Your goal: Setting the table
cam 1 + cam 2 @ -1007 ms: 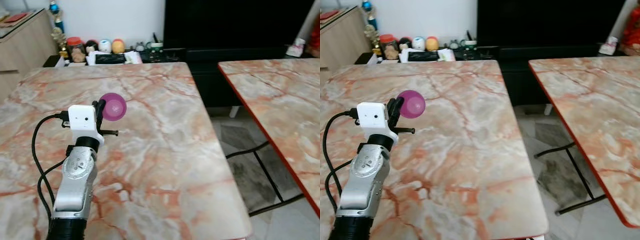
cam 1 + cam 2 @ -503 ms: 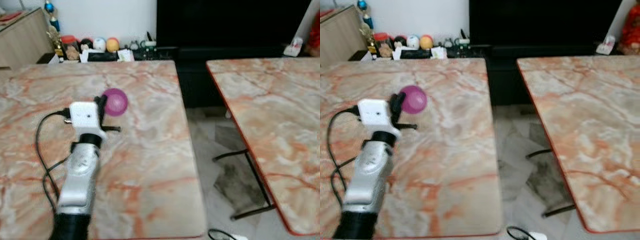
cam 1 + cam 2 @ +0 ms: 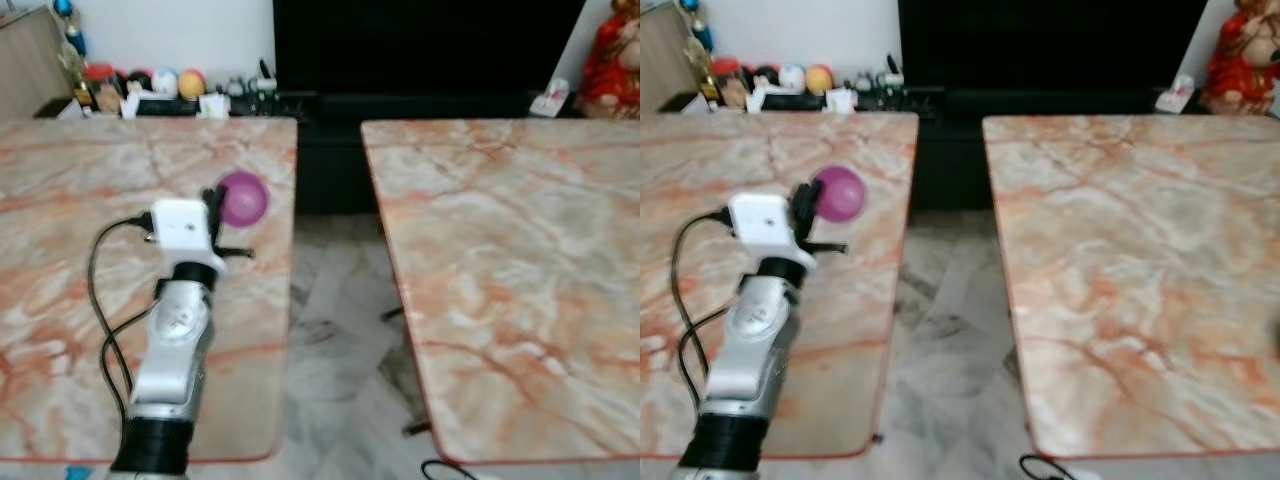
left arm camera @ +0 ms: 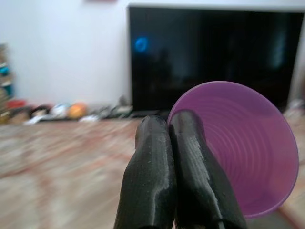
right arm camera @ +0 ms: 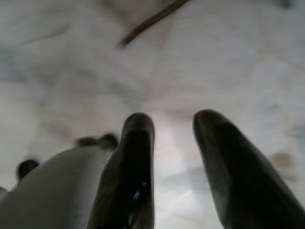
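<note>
Two tables with pink-and-cream marbled tops are standing side by side, well apart, with a strip of floor (image 3: 330, 330) showing between them. The left table (image 3: 60, 300) is carrying nothing directly on its top in the part that shows. The right table (image 3: 500, 280) is likewise showing a bare marbled top with a thin red edge. The floor is looking like pale grey marble tile, and a dark table leg (image 3: 392, 314) is standing on it just under the right table's near edge. A dark cable (image 3: 440, 470) is lying on the floor near the bottom.

Behind the left table, a low dark shelf (image 3: 290, 100) is running along the wall, and small jars and round things (image 3: 150, 82), too blurred to tell apart, are sitting on it.
</note>
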`<state>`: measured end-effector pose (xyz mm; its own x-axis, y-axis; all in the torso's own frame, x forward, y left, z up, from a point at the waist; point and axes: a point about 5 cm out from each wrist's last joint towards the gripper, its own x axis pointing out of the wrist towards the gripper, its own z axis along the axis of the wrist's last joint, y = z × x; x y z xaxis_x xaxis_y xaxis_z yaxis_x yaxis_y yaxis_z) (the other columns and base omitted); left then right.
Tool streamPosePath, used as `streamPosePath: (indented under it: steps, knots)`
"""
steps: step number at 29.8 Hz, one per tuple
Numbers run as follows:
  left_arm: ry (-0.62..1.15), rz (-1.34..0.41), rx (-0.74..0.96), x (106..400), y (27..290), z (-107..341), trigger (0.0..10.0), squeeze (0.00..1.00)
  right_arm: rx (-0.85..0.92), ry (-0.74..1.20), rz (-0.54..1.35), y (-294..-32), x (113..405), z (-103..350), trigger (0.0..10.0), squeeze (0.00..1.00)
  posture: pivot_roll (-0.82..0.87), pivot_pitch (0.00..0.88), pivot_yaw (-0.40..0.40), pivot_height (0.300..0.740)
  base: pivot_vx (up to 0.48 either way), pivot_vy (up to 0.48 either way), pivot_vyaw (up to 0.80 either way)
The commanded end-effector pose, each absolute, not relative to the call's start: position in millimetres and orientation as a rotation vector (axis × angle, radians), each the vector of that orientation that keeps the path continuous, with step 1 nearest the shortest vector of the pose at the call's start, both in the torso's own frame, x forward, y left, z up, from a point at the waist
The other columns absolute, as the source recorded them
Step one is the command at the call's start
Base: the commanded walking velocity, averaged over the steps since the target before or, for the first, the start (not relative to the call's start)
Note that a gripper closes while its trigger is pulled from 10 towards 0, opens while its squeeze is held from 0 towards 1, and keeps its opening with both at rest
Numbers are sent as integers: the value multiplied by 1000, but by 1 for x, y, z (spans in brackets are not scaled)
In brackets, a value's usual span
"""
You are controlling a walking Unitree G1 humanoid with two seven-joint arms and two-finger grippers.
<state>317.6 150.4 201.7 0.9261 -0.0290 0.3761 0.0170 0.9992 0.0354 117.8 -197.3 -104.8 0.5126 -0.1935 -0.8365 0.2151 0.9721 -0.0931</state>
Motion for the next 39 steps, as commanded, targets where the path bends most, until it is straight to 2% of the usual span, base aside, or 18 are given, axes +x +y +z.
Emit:
streamPosePath:
  steps: [1,8,39]
  knots:
    - [-397,1,42,318,158,203,10000,0,39,1028,-227,-186,113,-108,10000,0,77,0,-25,736,0,-480,0]
    - [-407,7,34,319,157,207,10000,0,39,1033,-215,-183,114,-108,10000,0,75,0,-26,736,0,0,0]
    - [-411,3,4,323,153,210,10000,0,4,1036,-164,-188,115,-107,10000,0,68,0,-34,736,0,-476,15]
